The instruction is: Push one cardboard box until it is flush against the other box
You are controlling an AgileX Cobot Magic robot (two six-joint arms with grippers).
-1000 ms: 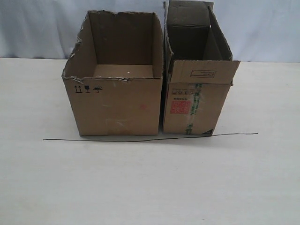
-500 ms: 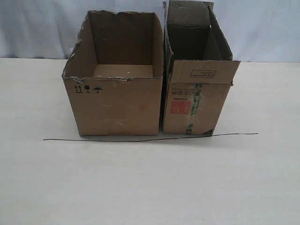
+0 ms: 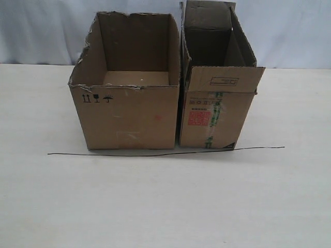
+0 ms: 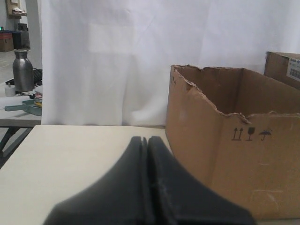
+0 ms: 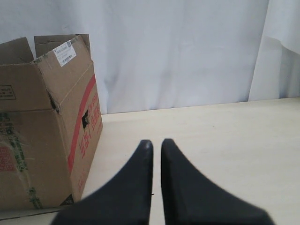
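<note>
The wide cardboard box with the ragged rim and black symbols stands left of centre, open and empty. The taller other box, with a red label and green-printed tape, stands right beside it. Only a thin dark seam shows between their walls, so I cannot tell if they touch. Neither gripper shows in the exterior view. My left gripper is shut and empty, back from the wide box and off its outer side. My right gripper has its fingers nearly together with a thin slit, holding nothing, apart from the other box.
A thin black line runs across the pale table just in front of both boxes. A white curtain hangs behind. A side table with a metal bottle stands beyond the table's left end.
</note>
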